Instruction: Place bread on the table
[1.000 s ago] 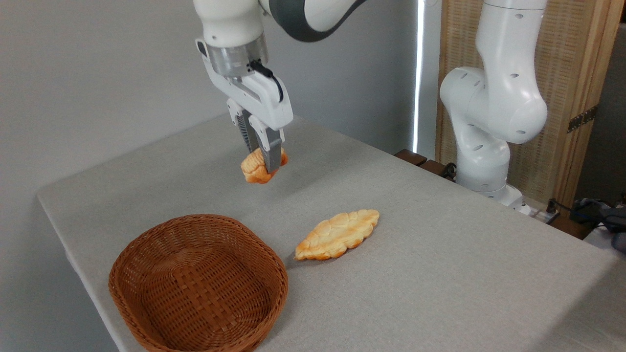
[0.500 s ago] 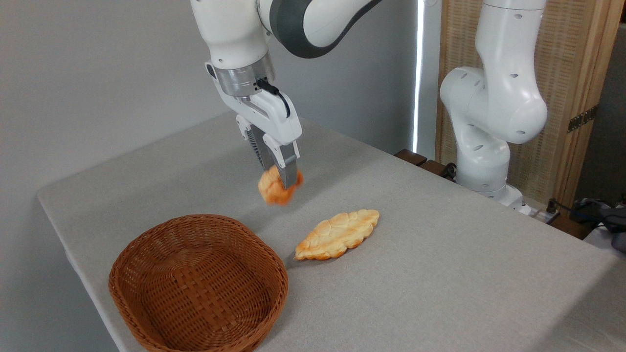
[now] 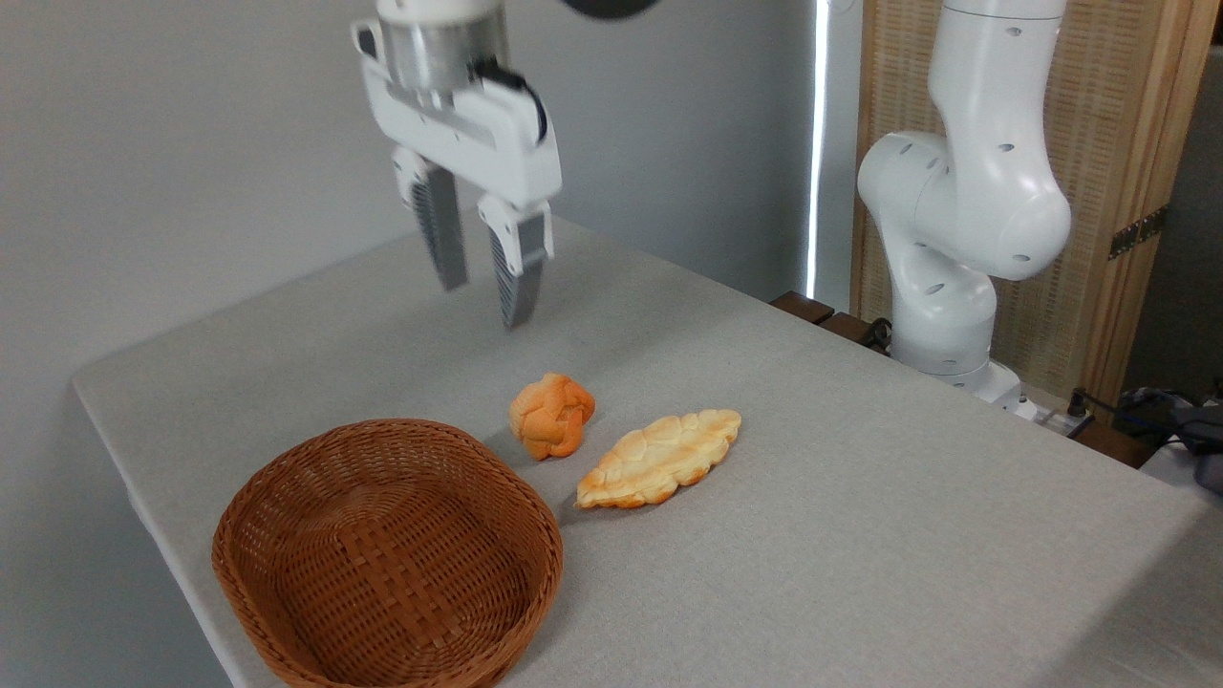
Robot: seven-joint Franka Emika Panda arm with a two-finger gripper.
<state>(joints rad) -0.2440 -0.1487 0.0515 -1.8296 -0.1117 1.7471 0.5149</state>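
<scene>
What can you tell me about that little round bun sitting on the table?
The bun is small, chunky and knobbly like a knot, golden-orange with a paler top. It rests on the light grey table, free of any grip, between the wicker basket and the flat leaf-shaped pastry, touching neither as far as I can tell. The gripper hangs above it, jaws open.

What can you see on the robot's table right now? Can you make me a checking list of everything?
Surface: table, light grey cloth-like top, no spills seen.
Job's things: bread, a small round bun, rests on the table, free of the fingers.
Clutter: flat leaf-shaped pastry just right of the bun; brown wicker basket at the front left, nothing inside.
Grippers: gripper open, raised above the bun, holding nothing.
Cables: dark cable at the right edge, off the table.
Surroundings: grey wall; robot base behind the table; woven wooden screen.
</scene>
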